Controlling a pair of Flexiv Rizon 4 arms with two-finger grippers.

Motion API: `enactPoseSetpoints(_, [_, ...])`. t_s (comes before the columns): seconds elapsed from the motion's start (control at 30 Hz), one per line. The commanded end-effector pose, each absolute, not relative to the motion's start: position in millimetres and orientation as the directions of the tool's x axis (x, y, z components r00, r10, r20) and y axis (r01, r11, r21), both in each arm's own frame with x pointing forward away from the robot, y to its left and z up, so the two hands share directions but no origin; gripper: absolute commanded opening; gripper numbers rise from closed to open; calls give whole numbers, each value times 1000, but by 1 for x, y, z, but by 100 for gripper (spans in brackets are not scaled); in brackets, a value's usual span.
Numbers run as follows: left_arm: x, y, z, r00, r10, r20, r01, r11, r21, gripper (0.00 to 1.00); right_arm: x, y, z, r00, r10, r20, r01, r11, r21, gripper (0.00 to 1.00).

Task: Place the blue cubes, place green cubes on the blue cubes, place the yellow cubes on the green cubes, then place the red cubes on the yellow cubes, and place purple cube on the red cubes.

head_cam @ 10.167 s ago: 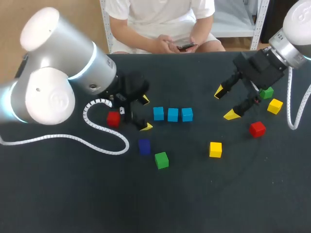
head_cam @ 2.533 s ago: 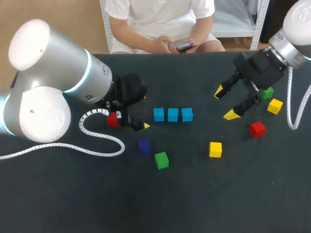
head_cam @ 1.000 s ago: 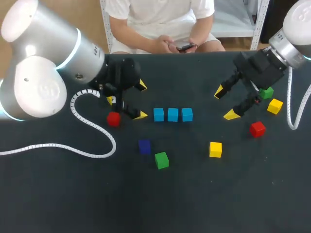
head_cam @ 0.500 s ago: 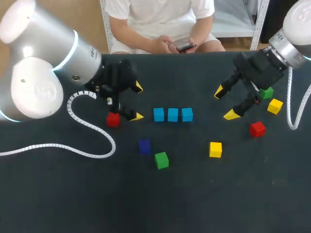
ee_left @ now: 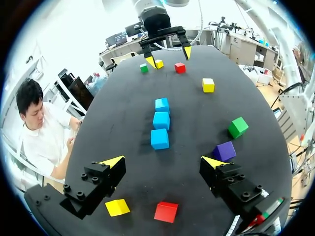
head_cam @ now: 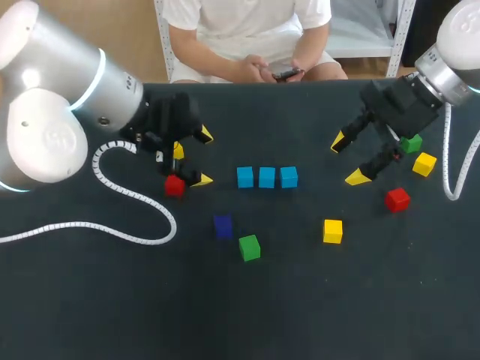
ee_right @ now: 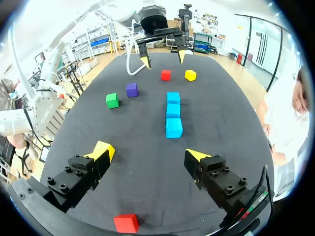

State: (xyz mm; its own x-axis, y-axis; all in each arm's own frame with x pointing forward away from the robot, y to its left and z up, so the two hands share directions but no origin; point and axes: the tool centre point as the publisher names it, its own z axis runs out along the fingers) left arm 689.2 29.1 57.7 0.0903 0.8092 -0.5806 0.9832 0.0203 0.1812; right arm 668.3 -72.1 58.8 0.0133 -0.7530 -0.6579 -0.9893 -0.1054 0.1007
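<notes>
Hanging wide open and empty by a red cube [head_cam: 175, 184] at left, the left tool [head_cam: 203, 157] flanks the three blue cubes [head_cam: 267, 177] laid in the middle of the surface [head_cam: 315, 307] as a base row, while the right tool [head_cam: 346, 159], equally wide, hovers by a far-right green cube [head_cam: 410, 143], probably needed next.

Left arm [head_cam: 71, 90] enters from the left side; left gripper [head_cam: 203, 157] points toward centre, fingers spread wide, holding nothing. Right arm [head_cam: 454, 52] enters from the far right corner; right gripper [head_cam: 346, 160] angled downward, fingers equally wide, holding nothing.
</notes>
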Motion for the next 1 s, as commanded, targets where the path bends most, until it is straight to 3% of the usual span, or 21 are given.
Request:
enactPoseSetpoints(0.03, [690, 32, 56, 94, 805, -586, 983, 17, 180, 100, 668, -72, 59, 14, -752, -659, -989, -106, 100, 100])
enactPoseSetpoints(0.4, [690, 32, 56, 94, 805, -586, 983, 17, 180, 100, 668, -72, 59, 14, -752, -659, -989, -106, 100, 100])
enactPoseSetpoints(0.73, [690, 32, 56, 94, 805, -586, 983, 17, 180, 100, 647, -4, 91, 214, -764, -609, -959, -283, 18, 100])
enactPoseSetpoints(1.0, [690, 32, 56, 94, 805, -586, 983, 17, 180, 100, 632, 26, 102, 228, -839, -494, -958, -284, 39, 100])
